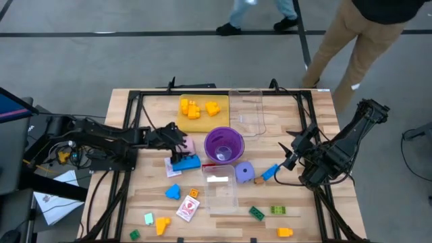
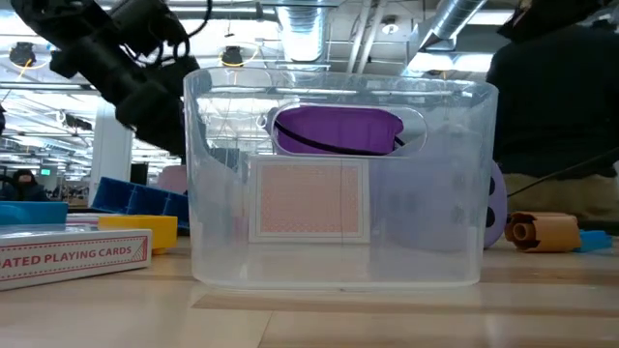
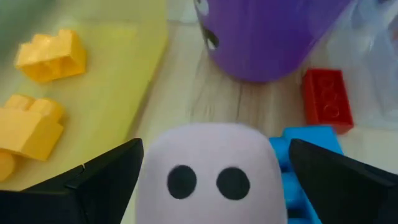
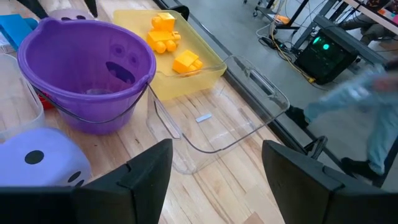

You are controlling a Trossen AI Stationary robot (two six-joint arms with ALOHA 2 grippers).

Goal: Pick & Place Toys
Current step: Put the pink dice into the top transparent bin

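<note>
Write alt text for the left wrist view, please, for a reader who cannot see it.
The left gripper, fingers wide open, straddles a pink die showing two black dots. Beyond stand a purple cup, a red brick and a yellow tray holding yellow bricks.

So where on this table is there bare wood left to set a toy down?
Bare wood lies between the table's left edge and the blue brick, and in the right rear corner beyond the clear tray. It is crowded around the purple cup, where the left gripper straddles the pink die.
</note>
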